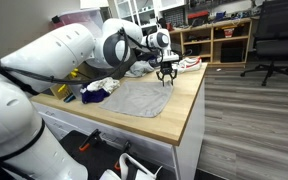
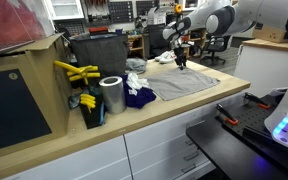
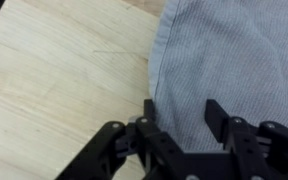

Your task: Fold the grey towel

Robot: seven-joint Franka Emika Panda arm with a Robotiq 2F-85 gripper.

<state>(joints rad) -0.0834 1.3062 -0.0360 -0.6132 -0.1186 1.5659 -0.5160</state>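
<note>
Mid-frame in both exterior views: light wooden countertop (image 1: pixel 189 100) (image 2: pixel 174 115) on white cabinets (image 2: pixel 159 150). Plain light grey rectangular towel (image 1: pixel 139 98) lies flat on it, w/ white-and-blue cloth bundle (image 1: pixel 100 88) just beside at left. Shiny metal cylinder (image 2: pixel 111 95) stands centre-left of frame.

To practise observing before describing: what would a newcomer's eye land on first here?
A white robot arm fills the foreground in an exterior view. Its gripper hangs at the edge of a grey towel spread flat on a wooden counter, jaws apart astride the hem in the wrist view.
</note>
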